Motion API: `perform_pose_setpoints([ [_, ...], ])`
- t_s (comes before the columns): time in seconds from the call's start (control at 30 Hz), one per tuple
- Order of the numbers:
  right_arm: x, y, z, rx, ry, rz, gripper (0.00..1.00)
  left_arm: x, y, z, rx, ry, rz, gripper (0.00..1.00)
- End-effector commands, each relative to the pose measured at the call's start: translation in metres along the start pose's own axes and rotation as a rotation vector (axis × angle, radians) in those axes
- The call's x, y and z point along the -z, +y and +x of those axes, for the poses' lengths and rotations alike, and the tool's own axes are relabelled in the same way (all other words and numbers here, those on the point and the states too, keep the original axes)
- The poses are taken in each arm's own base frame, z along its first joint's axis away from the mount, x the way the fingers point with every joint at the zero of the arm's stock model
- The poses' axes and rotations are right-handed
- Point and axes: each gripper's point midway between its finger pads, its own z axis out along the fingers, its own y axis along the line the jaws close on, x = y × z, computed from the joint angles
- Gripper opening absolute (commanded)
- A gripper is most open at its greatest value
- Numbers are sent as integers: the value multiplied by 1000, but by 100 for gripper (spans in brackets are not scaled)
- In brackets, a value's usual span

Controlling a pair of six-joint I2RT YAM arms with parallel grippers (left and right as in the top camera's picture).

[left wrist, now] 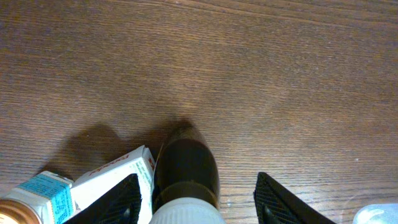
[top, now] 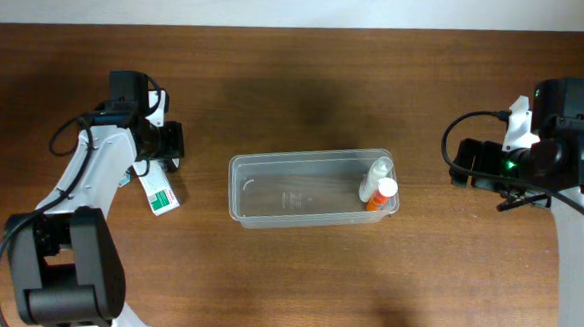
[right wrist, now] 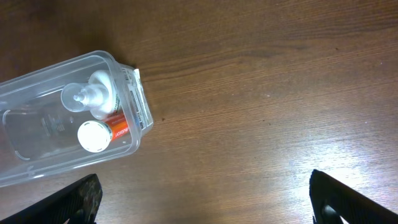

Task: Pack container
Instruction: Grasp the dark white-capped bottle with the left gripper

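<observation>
The clear plastic container (top: 270, 197) lies mid-table. At its right end lie a clear white-capped bottle (top: 374, 176) and an orange bottle with a white cap (top: 381, 196). The right wrist view shows the container (right wrist: 62, 168), the clear bottle (right wrist: 93, 94) and the orange bottle (right wrist: 115, 126). My left gripper (top: 171, 149) is at the far left. In its wrist view it (left wrist: 198, 205) is open around a dark brown bottle with a white cap (left wrist: 186, 168), not touching the right finger. My right gripper (top: 460, 162) (right wrist: 205, 205) is open and empty, right of the container.
A white carton with green and red print (top: 160, 194) lies by the left gripper and shows beside the brown bottle (left wrist: 115, 177). A small blue-labelled bottle (left wrist: 43, 194) lies left of the carton. A pale clear edge (left wrist: 376, 214) shows at the lower right.
</observation>
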Motion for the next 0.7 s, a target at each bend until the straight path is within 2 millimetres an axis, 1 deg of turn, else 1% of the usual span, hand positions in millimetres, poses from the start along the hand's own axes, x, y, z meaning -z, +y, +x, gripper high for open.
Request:
perform_pose_setpoints([
  [0.0,-1,-1,0,-13,3,-6,99,-1,3,-3,1,-6,-20,55],
  [0.1,-1,-1,0,-13,3,-6,98,6,2,-9,-1,-30,-20,47],
  [0.2,-1,-1,0,-13,3,-6,99,13,2,-17,-1,-56,-18,44],
  [0.33,-1,-1,0,-13,3,-6,99,15,2,-16,-1,-51,-19,37],
  [0.57,-1,-1,0,-13,3,-3,99,17,2,-17,-2,-57,-19,28],
  [0.6,-1,-1,0,-13,3,-3,99,24,1,-20,-2,-73,-18,22],
  [0.63,-1,-1,0,-13,3,-3,99,26,1,-21,-3,-81,-18,20],
  [0.67,-1,-1,0,-13,3,-3,99,36,0,-25,-4,-106,-17,18],
])
